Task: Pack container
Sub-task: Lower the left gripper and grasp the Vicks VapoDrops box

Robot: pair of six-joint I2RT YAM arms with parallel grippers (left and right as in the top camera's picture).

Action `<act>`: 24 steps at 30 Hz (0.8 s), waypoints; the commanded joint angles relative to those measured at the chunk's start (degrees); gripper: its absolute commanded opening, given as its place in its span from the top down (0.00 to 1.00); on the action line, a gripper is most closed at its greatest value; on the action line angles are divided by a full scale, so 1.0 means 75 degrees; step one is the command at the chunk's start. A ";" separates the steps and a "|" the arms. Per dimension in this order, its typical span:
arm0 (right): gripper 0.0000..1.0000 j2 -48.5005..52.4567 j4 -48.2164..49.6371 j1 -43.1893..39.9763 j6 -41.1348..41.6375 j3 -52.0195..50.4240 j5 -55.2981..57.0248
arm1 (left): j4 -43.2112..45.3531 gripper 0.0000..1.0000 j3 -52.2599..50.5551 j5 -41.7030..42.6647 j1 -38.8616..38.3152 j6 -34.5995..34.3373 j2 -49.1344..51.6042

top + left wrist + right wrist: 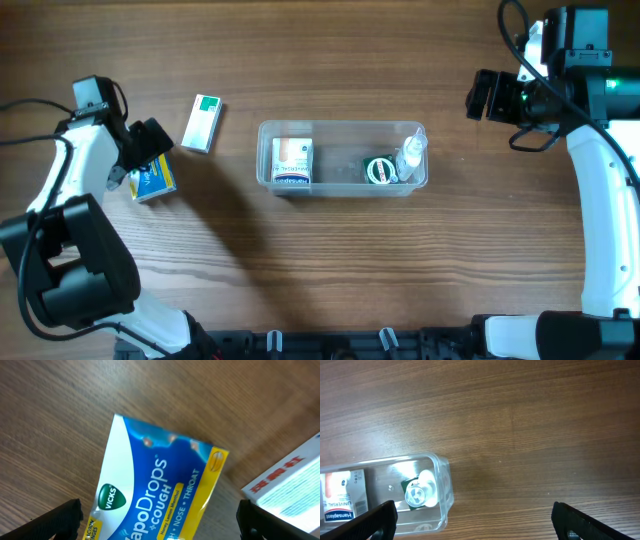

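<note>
The clear plastic container [340, 128] sits mid-table. Inside it are a Hansaplast box [292, 163], a green square box [379, 170] and a small clear bottle [410, 155]. A blue and yellow Vicks VapoDrops box [153, 181] lies at the left. My left gripper [143, 150] is open just above it, and the box [160, 490] lies between the fingers in the left wrist view. A white and green box [203, 123] lies beside it. My right gripper [490, 95] is open and empty, high at the far right. The container's end [442, 505] shows in the right wrist view.
The white and green box also shows at the right edge of the left wrist view [295, 485]. Bare wooden table lies in front of the container and to its right.
</note>
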 commanded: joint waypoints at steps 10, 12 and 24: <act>0.00 -0.0055 0.0020 0.0003 0.0029 0.0125 0.0015 | 0.0189 0.00 -0.0154 0.0093 0.0038 0.0912 0.0073; 0.00 -0.0055 0.0017 0.0003 0.0026 0.0125 0.0015 | 0.0192 0.00 -0.0154 0.0096 0.0038 0.1064 0.0076; 0.00 -0.0058 0.0017 0.0003 0.0026 0.0125 0.0015 | 0.0577 0.00 -0.0484 0.0149 0.0038 0.1361 0.0146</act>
